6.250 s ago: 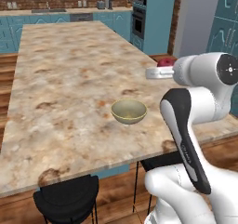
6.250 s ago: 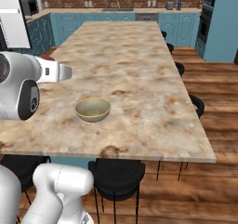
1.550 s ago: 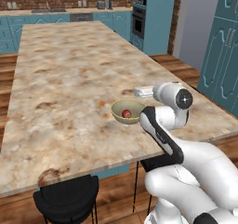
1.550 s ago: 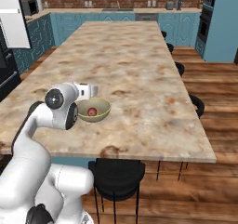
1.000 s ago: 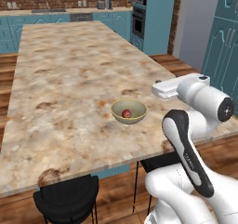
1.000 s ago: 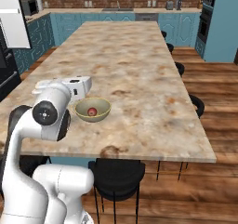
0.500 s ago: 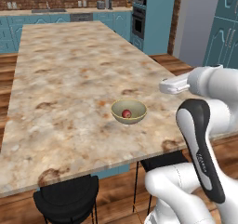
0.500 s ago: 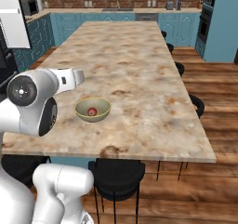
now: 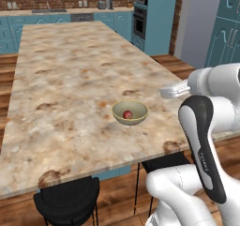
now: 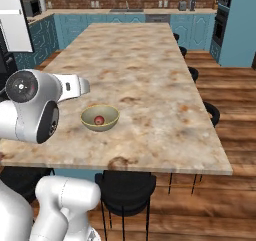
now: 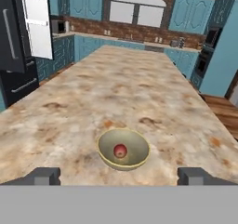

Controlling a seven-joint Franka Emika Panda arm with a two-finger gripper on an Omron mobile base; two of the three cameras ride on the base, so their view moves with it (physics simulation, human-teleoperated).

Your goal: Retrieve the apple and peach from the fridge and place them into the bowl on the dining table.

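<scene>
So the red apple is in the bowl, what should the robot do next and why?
Probably turn toward the fridge for the peach. The apple lies alone in the bowl, and the gripper is open and empty.

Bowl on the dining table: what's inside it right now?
The bowl holds one small dark red fruit, the apple, near its middle. No peach beside it; the inside is in plain sight in the hand view.
</scene>
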